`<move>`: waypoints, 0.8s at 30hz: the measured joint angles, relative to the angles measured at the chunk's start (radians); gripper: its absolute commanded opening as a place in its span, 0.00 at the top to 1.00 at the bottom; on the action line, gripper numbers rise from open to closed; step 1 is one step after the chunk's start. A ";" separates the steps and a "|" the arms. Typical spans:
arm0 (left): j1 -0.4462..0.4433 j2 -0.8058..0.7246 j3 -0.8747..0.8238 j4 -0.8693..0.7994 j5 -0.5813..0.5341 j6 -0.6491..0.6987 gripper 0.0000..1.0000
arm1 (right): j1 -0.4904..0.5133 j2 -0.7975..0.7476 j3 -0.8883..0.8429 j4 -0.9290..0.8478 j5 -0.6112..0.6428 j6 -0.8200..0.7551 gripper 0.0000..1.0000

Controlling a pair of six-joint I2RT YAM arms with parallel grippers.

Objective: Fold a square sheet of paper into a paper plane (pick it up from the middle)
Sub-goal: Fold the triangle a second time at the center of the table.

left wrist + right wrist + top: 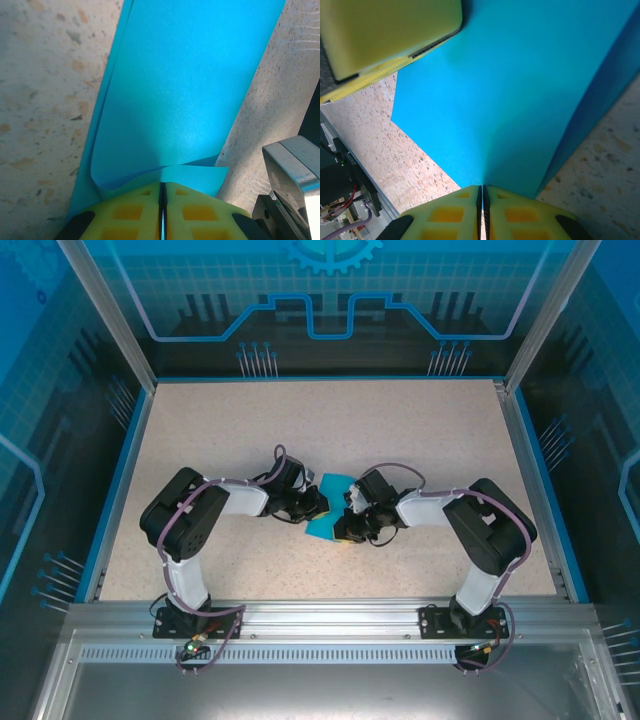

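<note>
The teal-blue square sheet of paper point(328, 506) is held up between both grippers at the table's middle, bent into a fold. My left gripper point(316, 505) is shut on its left edge, where the sheet point(190, 95) curls over the yellow fingers point(135, 210). My right gripper point(347, 523) is shut on the opposite edge, and the paper point(520, 90) rises from its pads point(520, 212) with a crease running away from them. The left gripper's yellow finger point(385, 35) shows at the upper left of the right wrist view.
The speckled beige table point(330, 430) spreads all around, bounded by a blue rim and aluminium frame point(330, 625) at the near edge. Part of the right arm's metal body point(295, 175) sits at the lower right of the left wrist view.
</note>
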 measured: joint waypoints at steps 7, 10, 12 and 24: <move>0.000 0.000 0.000 0.000 0.000 0.000 0.88 | 0.012 -0.007 0.005 -0.013 0.022 -0.004 0.88; 0.000 0.000 0.000 0.000 0.003 0.000 0.88 | 0.020 -0.021 0.005 -0.022 0.047 -0.003 0.88; 0.000 0.000 0.000 0.000 0.003 0.000 0.88 | 0.021 -0.033 0.004 -0.035 0.052 -0.001 0.88; 0.000 0.003 0.000 0.003 0.007 0.002 0.88 | 0.019 -0.028 -0.025 -0.002 0.035 0.034 0.89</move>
